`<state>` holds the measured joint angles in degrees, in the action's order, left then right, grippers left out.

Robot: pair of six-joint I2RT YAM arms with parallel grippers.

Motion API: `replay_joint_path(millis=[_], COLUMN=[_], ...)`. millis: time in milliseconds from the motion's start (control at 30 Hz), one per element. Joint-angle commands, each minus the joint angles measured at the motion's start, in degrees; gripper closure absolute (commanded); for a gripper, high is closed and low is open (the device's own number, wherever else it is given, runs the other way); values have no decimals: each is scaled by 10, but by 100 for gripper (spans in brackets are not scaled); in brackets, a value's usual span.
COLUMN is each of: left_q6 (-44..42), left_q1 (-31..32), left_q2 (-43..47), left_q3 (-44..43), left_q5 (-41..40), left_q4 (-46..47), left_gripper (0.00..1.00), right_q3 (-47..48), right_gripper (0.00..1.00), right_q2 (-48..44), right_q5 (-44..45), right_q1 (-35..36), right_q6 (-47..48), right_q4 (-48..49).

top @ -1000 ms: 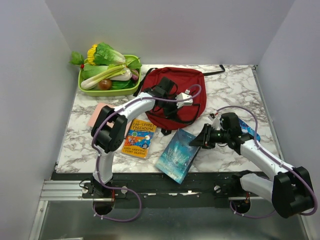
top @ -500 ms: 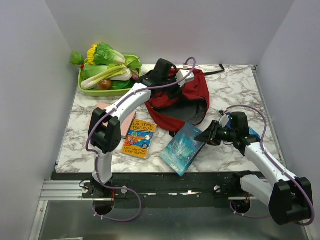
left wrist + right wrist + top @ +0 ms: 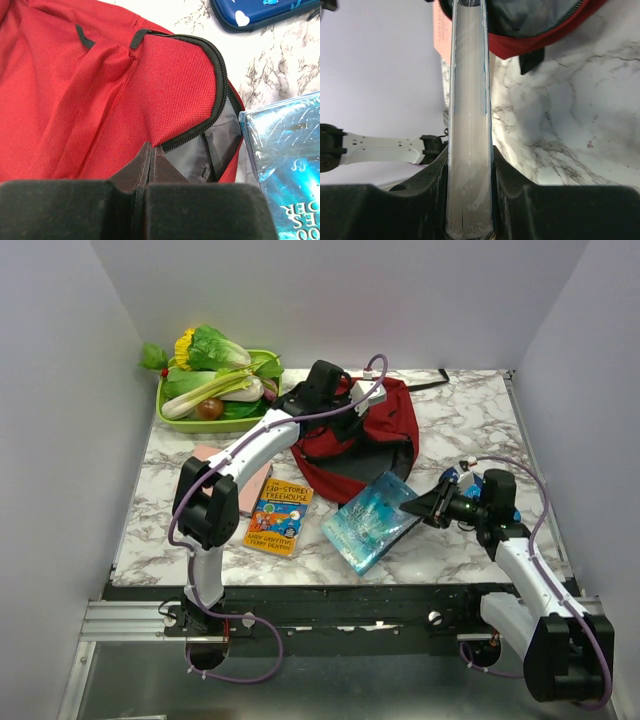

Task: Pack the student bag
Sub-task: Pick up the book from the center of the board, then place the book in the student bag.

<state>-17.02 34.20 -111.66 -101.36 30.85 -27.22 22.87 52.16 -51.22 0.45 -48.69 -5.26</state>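
Red student bag (image 3: 75,100) interior shadowed, blue book (image 3: 285,160) title cropped, pencil case (image 3: 250,12) cropped

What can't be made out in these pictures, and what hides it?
Bag interior, left wrist: flap covers all but grey lining.
Blue book title, left wrist: cut off by the edge.
Pencil case, left wrist: cut off by the top edge.
Pink item, top: left arm overlaps it.

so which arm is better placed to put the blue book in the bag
Right. The right claw grips the blue book, its far edge at the mouth of the student bag; the left claw is shut on the bag's fabric.
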Motion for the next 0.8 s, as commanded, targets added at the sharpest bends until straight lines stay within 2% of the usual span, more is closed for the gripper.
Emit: replay_joint_path(millis=[0, 167, 333, 367, 433, 500, 767], left_q6=[8, 9, 15, 20, 22, 23, 23], left_q1=[0, 1, 3, 3, 5, 9, 15], left_q2=[34, 42, 58, 60, 70, 79, 88], left_q3=[16, 25, 43, 47, 55, 62, 81], left_q5=[24, 33, 42, 47, 50, 52, 51], left_q4=[21, 18, 18, 19, 18, 18, 12], left_gripper=[100, 100, 100, 100, 100, 100, 100], right_q3=[-8, -33, -32, -35, -54, -67, -76], right_gripper=[99, 99, 99, 99, 99, 99, 99], right_q2=[0, 7, 57, 75, 94, 127, 176], right_q5=[-100, -42, 34, 45, 68, 77, 75], right_q1=[-21, -44, -55, -55, -55, -56, -64], right_q6=[-97, -148, -182, -207, -250, -299, -354], right_q4=[125, 176, 223, 242, 340, 414, 513])
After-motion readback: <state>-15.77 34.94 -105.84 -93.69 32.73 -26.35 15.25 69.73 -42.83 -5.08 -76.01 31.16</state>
